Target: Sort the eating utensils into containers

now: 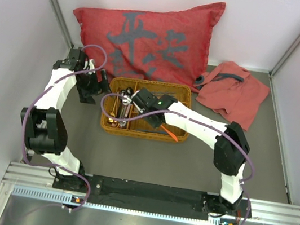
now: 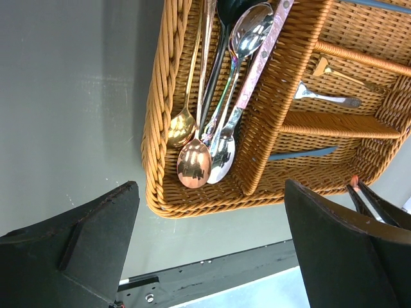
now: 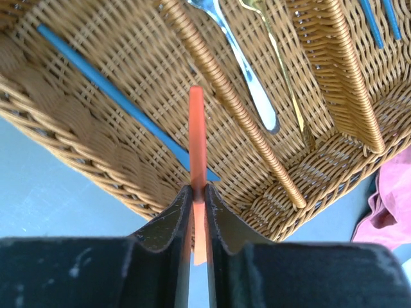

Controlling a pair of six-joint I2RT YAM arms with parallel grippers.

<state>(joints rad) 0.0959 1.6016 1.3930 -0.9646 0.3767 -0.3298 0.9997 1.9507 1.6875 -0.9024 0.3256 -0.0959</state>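
Note that the right gripper is clamped on an orange stick, held over the near edge of the wicker tray. A blue knife lies in the tray's nearest compartment. Spoons occupy the long left compartment. Observe the left gripper, jaws spread wide, beside the tray's left end

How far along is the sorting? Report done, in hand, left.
Done: spoons and a blue knife lie in the tray. In hand: right gripper pinches an orange stick over the tray. Left: releasing it; left gripper open, empty; no loose utensils visible.
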